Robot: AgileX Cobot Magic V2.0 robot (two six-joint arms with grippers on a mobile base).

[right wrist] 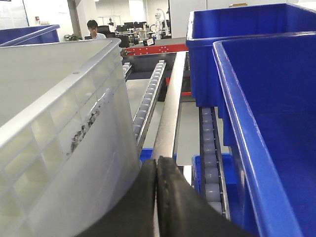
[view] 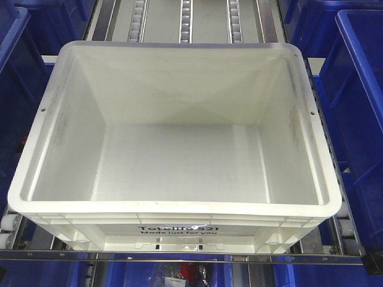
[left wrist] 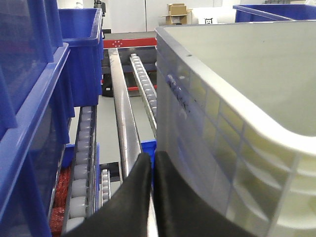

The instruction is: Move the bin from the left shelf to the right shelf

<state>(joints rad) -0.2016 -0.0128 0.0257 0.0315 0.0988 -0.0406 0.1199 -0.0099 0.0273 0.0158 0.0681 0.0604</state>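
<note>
- The bin [view: 179, 89], white with a thick rolled rim and ribbed sides, sits in the middle of the shelf's roller tracks [view: 187, 21]. Its front edge is near the shelf's front rail, and it holds nothing.
- Blue bins [view: 359, 89] stand close on both sides of it. What is in them cannot be seen from the front view. The right wrist view looks into the nearest one [right wrist: 276, 123] and shows only bare blue walls.
- Below the front rail, something red and black [view: 185, 274] lies in a lower blue container. It is too small to identify.
- Black print [view: 178, 230] on the bin's front wall reads "Totelife 521" over "Made just for you".
- The left tool [left wrist: 152, 163] is low beside the bin's left wall, over a metal rail [left wrist: 123, 123], and points along the shelf. Its black fingers [left wrist: 136, 192] are pressed together with nothing between them.
- The right tool [right wrist: 156, 165] is low in the gap between the bin's right wall and the blue bins, pointing the same way. Its fingers [right wrist: 173, 202] are also closed on nothing.
- Whether either tool touches the bin's wall cannot be told.
</note>
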